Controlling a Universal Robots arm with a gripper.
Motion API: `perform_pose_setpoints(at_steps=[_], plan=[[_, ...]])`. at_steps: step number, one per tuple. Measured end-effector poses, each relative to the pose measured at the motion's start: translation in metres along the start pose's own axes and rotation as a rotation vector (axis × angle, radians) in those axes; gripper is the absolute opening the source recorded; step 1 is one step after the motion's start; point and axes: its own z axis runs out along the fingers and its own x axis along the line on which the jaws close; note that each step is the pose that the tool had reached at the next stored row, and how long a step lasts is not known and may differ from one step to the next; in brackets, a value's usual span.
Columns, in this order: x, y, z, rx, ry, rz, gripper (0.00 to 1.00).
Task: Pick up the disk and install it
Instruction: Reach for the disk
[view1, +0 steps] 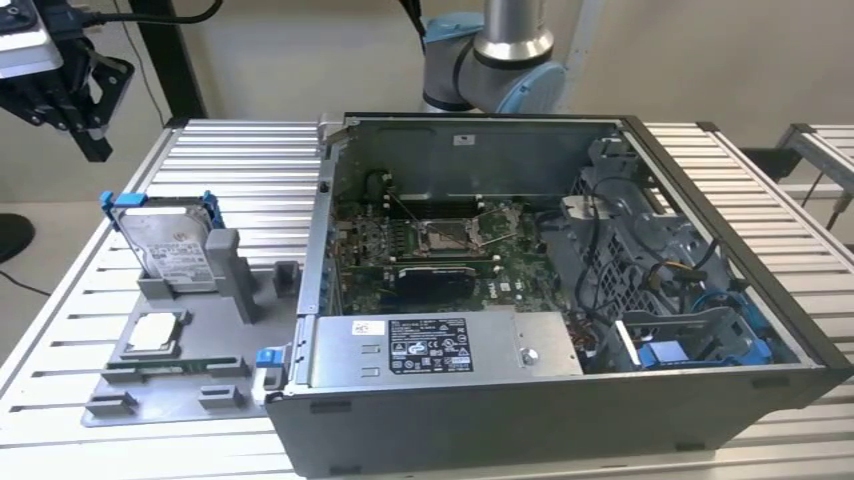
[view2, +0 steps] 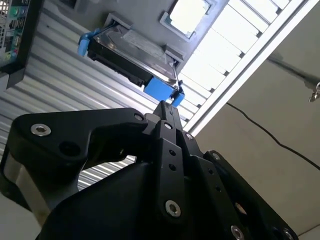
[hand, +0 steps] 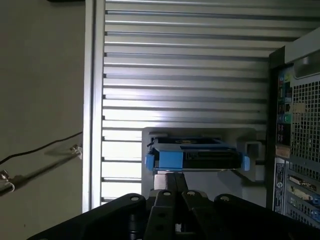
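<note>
Noting the black two-fingered gripper (view1: 96, 150) high at the exterior view's left, well apart from everything, fingers together, holding nothing. Finding the disk (view1: 171, 245), a flat rectangular silver metal drive with white label and blue plastic frame, standing on edge in a grey plastic holder (view1: 220, 262) on the ribbed aluminium tabletop (view1: 240, 150), beside the open grey computer case (view1: 534, 410); not yet installed. Judging it stiff, dense, fairly heavy for its size, smooth on the faces, likely sensitive to knocks. Best taken from above at the exposed upper edge, squeezing across the two flat faces, clear of the holder's posts and blue end tabs.
</note>
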Motion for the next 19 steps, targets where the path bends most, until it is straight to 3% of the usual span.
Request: perform_pose_setpoints(at_steps=[14,19], plan=[[0.0009,0.0001,0.0000,-0.0003,-0.0029,-0.001,0.00],[0.0010,0.0001,0.0001,-0.0008,-0.0010,-0.040,0.00]])
